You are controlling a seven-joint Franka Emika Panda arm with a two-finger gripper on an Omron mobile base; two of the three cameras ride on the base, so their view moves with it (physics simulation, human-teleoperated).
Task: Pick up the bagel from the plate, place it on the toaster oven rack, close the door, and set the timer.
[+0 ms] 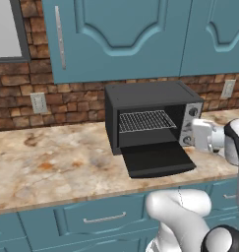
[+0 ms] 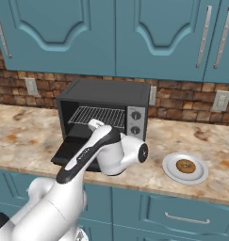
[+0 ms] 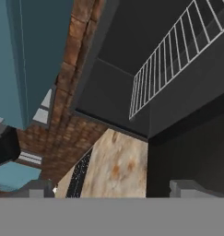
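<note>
Gripper (image 3: 112, 190) fingertips cut off at the hand view's lower edge — jaws spread wide, empty, touching nothing, facing the toaster oven (image 2: 104, 113), door (image 1: 157, 160) down. Rack (image 1: 144, 120) bare. Bagel (image 2: 185, 166) on plate (image 2: 169, 168) — right of oven.

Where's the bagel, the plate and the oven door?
bagel (image 2: 185, 165), right base view, on its golden crust.
plate (image 2: 170, 170), right base view, on its bare left rim.
door (image 1: 158, 159), left base view, middle of the dropped-open panel.

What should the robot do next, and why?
Probably move in to the oven rack's front edge, to pull the rack out. The bagel lies on the plate untouched, the gripper faces the oven with jaws open and empty, and the door is down with the rack bare.
</note>
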